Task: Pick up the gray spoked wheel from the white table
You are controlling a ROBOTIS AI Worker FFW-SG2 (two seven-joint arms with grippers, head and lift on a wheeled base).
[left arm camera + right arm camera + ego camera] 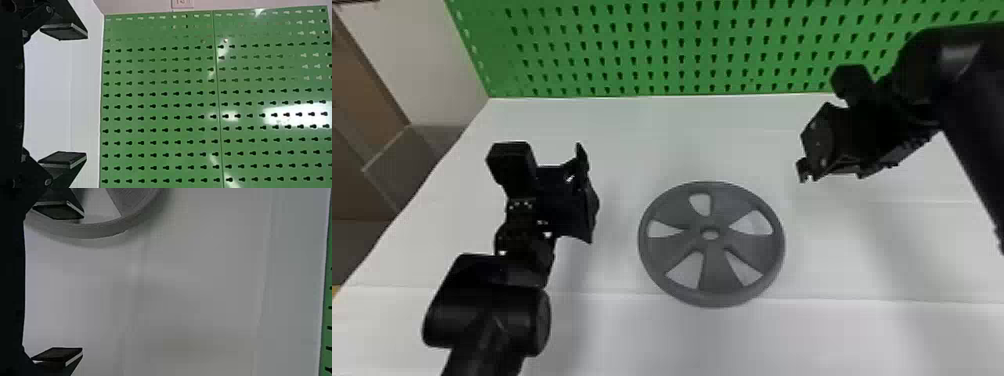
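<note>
Gray spoked wheel [717,270] flat; right pincer [809,162] angled downward.

Looks bright in the head view, with soft, fairly even light over the broad, flat white table [692,340]. Dims there into wide, soft-edged gray shadows near the jointed black left arm [487,310] and the thick black right arm [967,115]. Sinks nearly to black on both, save for a dull sheen on their rounded housings. Flares in the left wrist view into white patches and streaks of glare on the glossy green slotted pegboard [158,123]. Runs dimmer over the tabletop in the right wrist view, with soft shadow hugging the rim of the round gray spoked wheel [92,230].
</note>
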